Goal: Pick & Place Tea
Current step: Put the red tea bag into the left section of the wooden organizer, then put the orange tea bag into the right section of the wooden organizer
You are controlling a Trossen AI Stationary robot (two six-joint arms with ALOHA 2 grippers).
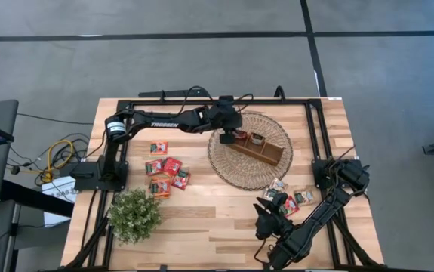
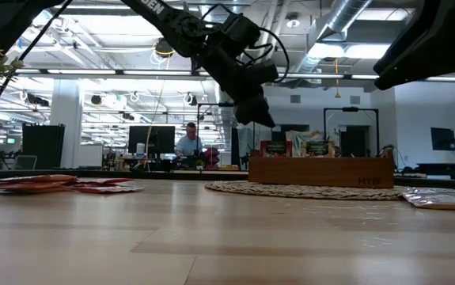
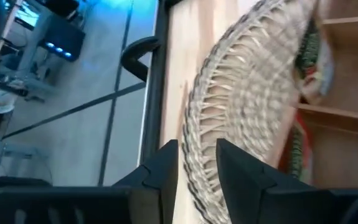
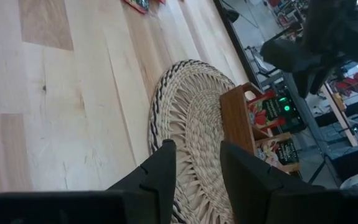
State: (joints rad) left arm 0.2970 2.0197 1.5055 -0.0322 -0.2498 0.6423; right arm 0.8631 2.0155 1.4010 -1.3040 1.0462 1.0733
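Note:
A long wooden tray (image 1: 269,153) lies on a round woven mat (image 1: 232,170) at the table's far middle. Tea sachets stand in its compartments (image 2: 275,148) (image 4: 264,112). More sachets lie flat in a pile at the left (image 1: 165,172) and in a smaller group at the right (image 1: 296,198). My left gripper (image 3: 197,165) hovers above the tray's left end (image 1: 229,134), open, with nothing between its fingers. Near the right group, my right gripper (image 4: 194,168) (image 1: 266,205) stands open and empty too, facing the mat.
A bushy green potted plant (image 1: 133,215) stands at the near left. A black frame (image 1: 201,102) runs along the far and side edges. Bare wood lies between the mat and the near edge. A person sits far off in the room (image 2: 187,142).

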